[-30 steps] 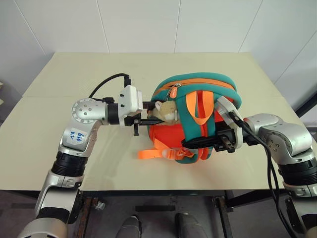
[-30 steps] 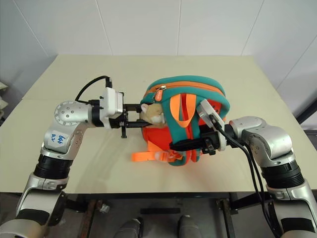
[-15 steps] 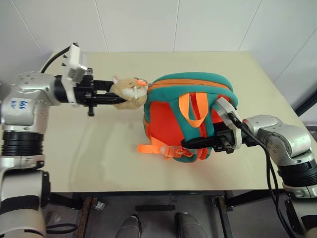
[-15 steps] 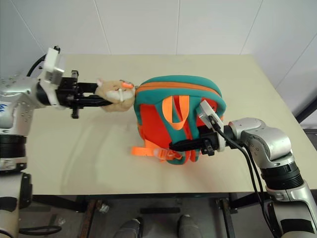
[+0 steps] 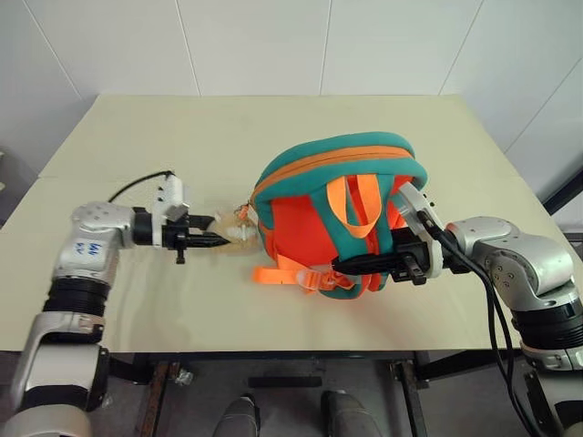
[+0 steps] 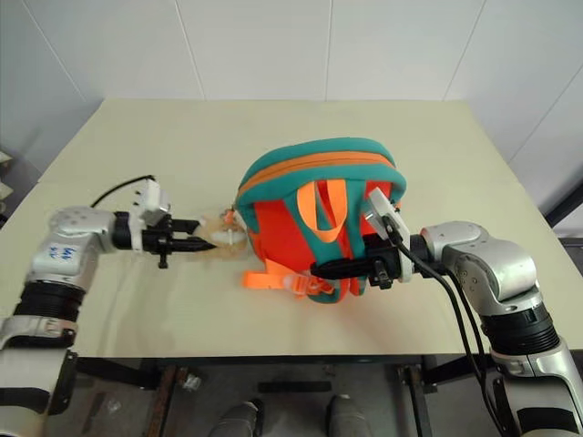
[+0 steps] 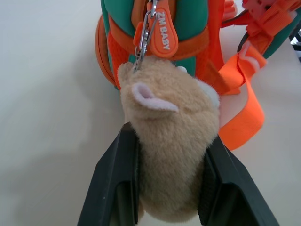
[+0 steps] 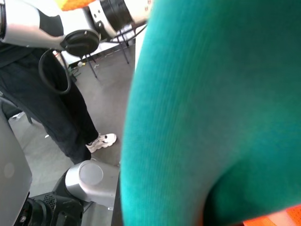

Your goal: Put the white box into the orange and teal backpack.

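Observation:
The orange and teal backpack (image 5: 337, 209) stands on the cream table (image 5: 228, 127), right of centre, straps facing me. A tan plush toy (image 7: 171, 141) hangs by a clip from its orange zipper pull (image 7: 162, 33). My left gripper (image 5: 215, 240) is shut on the plush toy, low over the table just left of the backpack. My right gripper (image 5: 346, 264) reaches in from the right and is shut on a teal strap (image 8: 197, 94) at the backpack's lower front. The white box is out of view.
Loose orange webbing (image 5: 282, 273) trails on the table in front of the backpack. The table's near edge (image 5: 273, 350) runs close below both arms. Open tabletop lies behind and to the left. A person's dark-trousered legs (image 8: 61, 117) stand on my side of the table.
My left gripper, still holding the plush toy, pulled it out to the left and then dropped to table height. The backpack's top leaned left. My right gripper stayed put.

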Motion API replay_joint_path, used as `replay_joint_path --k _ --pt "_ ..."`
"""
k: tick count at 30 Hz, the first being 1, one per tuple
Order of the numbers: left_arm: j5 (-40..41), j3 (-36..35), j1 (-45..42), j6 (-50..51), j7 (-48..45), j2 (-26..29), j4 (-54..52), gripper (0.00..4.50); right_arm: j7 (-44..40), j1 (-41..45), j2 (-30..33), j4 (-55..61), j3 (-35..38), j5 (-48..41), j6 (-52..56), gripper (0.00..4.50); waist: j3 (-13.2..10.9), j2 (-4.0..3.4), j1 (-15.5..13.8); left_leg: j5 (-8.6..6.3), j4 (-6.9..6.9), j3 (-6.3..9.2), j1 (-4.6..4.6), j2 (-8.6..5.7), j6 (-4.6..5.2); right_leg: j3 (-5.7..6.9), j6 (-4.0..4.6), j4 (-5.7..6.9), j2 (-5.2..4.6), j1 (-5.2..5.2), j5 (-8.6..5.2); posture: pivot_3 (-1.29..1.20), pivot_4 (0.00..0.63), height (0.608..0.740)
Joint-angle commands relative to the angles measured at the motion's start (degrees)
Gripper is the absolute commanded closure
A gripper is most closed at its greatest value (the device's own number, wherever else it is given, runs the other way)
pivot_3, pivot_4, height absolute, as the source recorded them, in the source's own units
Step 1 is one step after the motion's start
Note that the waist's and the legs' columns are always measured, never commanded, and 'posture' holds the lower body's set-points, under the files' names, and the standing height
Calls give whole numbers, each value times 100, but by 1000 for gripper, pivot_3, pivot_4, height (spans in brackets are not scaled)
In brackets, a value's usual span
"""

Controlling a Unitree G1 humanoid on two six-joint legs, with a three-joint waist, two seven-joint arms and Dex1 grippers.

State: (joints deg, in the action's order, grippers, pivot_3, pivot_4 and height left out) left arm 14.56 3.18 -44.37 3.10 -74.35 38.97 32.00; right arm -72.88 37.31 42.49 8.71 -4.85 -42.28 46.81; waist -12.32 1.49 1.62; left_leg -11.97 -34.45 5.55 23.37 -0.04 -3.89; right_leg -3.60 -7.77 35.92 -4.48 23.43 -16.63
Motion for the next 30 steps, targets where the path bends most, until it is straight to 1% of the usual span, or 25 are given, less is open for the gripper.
replay_joint_path --k 1,2,3,4,7,8,11,12,13,15,17,18,21,22,23,24,26,28,30 --pt "-236 59 77 -348 263 -284 299 3293 154 -51 -87 150 253 -148 16 4500 0 0 -1 0 -1 0 0 -1 0 0 0 1 0 0 0 0 150 740" --pt "-280 83 115 -406 282 -362 343 3293 208 -71 -120 143 278 -141 2 4500 0 0 -3 0 -2 1 0 0 0 0 -1 2 0 0 1 0 150 740" --pt "-292 160 183 -100 199 -357 257 3293 292 -87 -164 107 305 -120 -5 4500 0 1 -2 0 -3 0 -1 -1 0 0 -1 2 -1 -1 1 0 150 740" --pt "-261 179 266 -40 106 -365 119 3293 330 -119 -180 89 332 -123 -3 4500 0 1 -1 0 -5 1 0 -1 0 0 -2 3 0 -1 2 0 150 740" --pt "-41 35 436 341 43 -287 -331 3293 485 -231 -210 87 461 -132 -29 4500 0 1 -2 0 -7 1 0 -2 0 0 -3 2 -1 -4 2 0 150 740" --pt "55 -31 505 533 8 -210 -544 3007 589 -270 -197 82 512 -149 51 4500 0 1 -2 0 -7 1 0 -2 0 0 -3 2 -1 -4 2 0 150 740" --pt "383 -241 784 1031 -51 12 -1268 2114 705 -483 -141 201 615 28 -203 3573 0 1 -2 0 -6 3 0 -1 0 0 -3 2 -1 -4 2 0 150 740" --pt "503 -343 956 1230 -51 155 -1633 1731 823 -606 -137 268 758 91 -363 3193 0 1 -1 0 -4 3 0 -1 0 0 -3 1 -1 -4 2 0 150 740" --pt "623 -444 1104 1421 -39 280 -1945 1469 932 -702 -117 315 916 64 -388 2893 0 1 3 0 -3 3 0 -1 0 0 -3 1 -1 -4 2 0 150 740" --pt "820 -590 1317 1764 43 423 -2405 809 975 -864 -48 411 1123 -11 -438 2187 0 1 13 0 3 2 1 0 0 -2 -2 -3 -2 -2 1 0 150 740" --pt "990 -768 1533 2031 159 558 -2828 198 965 -1102 189 466 1353 84 -550 1553 0 0 4 0 5 2 -1 0 0 -1 -1 -2 -2 -2 1 0 150 740" --pt "1043 -856 1627 2071 206 609 -2986 0 997 -1203 310 459 1457 196 -641 1217 0 0 2 0 5 2 -2 1 0 -1 0 -1 -2 -2 0 0 150 740" --pt "1105 -986 1781 2082 300 675 -3213 0 975 -1407 564 372 1695 281 -797 176 0 0 -6 0 4 1 -5 0 0 -1 2 -8 -2 -8 -1 0 150 740" --pt "1103 -1012 1806 2042 318 694 -3232 0 942 -1458 629 349 1768 282 -826 83 0 0 -5 0 4 1 -6 0 0 -1 3 -9 -2 -8 -1 0 150 740" --pt "1099 -1019 1815 2017 341 701 -3249 0 911 -1490 678 317 1815 284 -860 83 0 1 -4 0 4 -1 -7 0 0 -2 4 -9 -3 -9 -1 0 150 740" --pt "1107 -1100 1826 1938 360 719 -3240 0 809 -1588 769 203 1964 403 -1145 83 0 1 -4 0 4 0 -7 0 1 -1 6 -9 -2 -9 -2 0 150 740" --pt "1279 -1282 1869 2098 364 779 -3273 0 632 -1735 922 -7 2145 618 -1620 83 0 1 -4 0 4 -1 -7 0 1 -1 8 -10 -2 -9 -3 0 150 740" --pt "1344 -1313 1867 2194 345 833 -3297 0 530 -1743 991 -193 2160 752 -1913 83 0 1 -2 0 5 -3 -6 0 1 -2 8 -14 -2 -10 -3 0 150 740" --pt "1293 -1373 1979 2050 286 949 -3331 0 495 -1729 1000 -641 2216 1004 -2382 83 0 1 26 0 8 -5 -8 1 1 -2 7 -16 -2 -10 -3 0 150 740"
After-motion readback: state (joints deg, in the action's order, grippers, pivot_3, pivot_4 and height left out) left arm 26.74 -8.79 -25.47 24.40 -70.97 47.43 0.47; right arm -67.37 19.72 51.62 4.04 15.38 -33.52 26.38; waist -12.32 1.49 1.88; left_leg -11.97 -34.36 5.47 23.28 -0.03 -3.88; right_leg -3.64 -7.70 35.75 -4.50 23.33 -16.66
